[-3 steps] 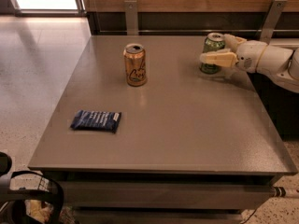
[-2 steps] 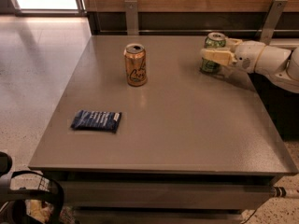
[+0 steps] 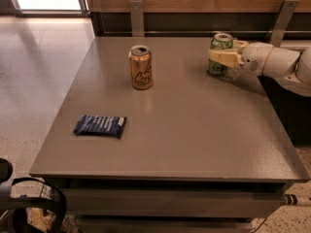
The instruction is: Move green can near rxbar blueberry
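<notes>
**Green can gripped at far right, long carry ahead**

Green can (image 3: pixel 221 43) stands at the far right of the bench (image 3: pixel 194 125), near the back edge. The gripper (image 3: pixel 221 57) reaches in from the right, and its jaws are clamped on the can, with the near finger across the can's front. We can't tell if the base is clear of the surface.

The rxbar blueberry (image 3: pixel 100 125) lies flat at front left, well apart from the can.

Risks, as we judge them:
- The orange-gold can (image 3: pixel 141 67) stands upright just beside the straight line to the bar. A low sweep of the arm (image 3: pixel 272 62) or the carried can could knock it over.
- If the green can is dragged instead of lifted, it may catch and tip.
- A smooth can in a two-finger hold may slip or tilt during a fast move.
- Setting down too close could land the can on the wrapper or shove it, and the bar sits near the left edge.
- Stopping short leaves the can not near enough.

Writing:
- The orange-gold can has dark script that looks like "LaCroix", only partly legible.
- The green can's lettering is mostly hidden by the finger, so we can't read it.
- The bar has white text too small to read.
</notes>
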